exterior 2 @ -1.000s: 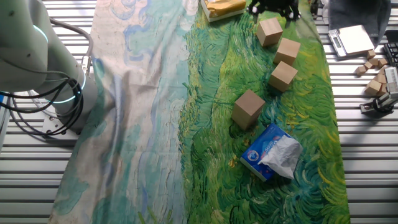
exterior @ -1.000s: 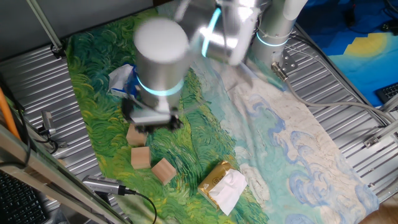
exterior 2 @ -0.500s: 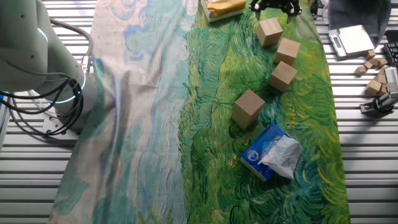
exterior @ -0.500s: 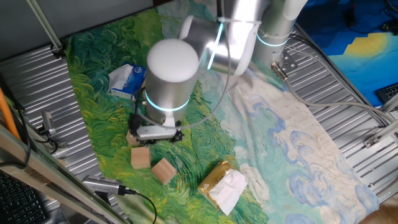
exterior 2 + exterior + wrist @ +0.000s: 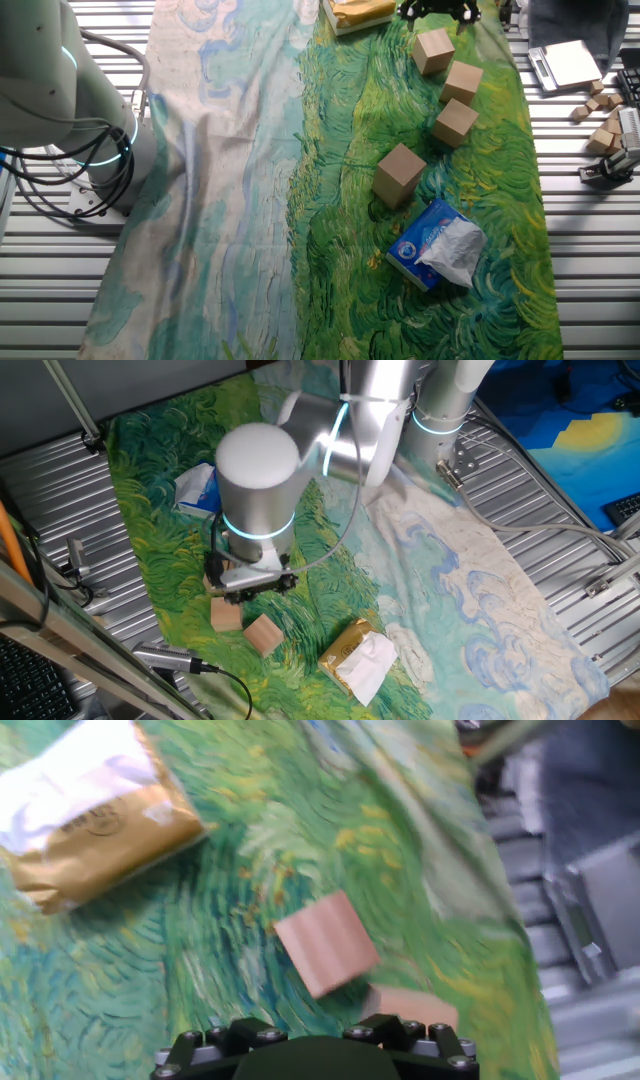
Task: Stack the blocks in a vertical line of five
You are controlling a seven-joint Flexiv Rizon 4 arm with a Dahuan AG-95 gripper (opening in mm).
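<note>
— On the green cloth [image 5: 160,490] from one fixed side: two blocks [image 5: 227,615] at 6 o'clock of the arm's hand [image 5: 250,575]; blue packet [image 5: 198,486] at 11.
— And from the other fixed side?
— Four blocks [image 5: 400,174] in a loose line toward 1 o'clock, apart, unstacked.
— Hand camera?
— One block [image 5: 325,942] dead centre, another [image 5: 412,1007] at 5 o'clock, gold packet [image 5: 95,815] at 10. Jaws visible; open, not clenched.

The blocks [image 5: 401,173] are matt, plain light wood. They rest on a wrinkled printed cloth [image 5: 250,200] over ribbed metal table [image 5: 600,260]. At twelve o'clock lies a glossy gold packet [image 5: 95,825].
</note>
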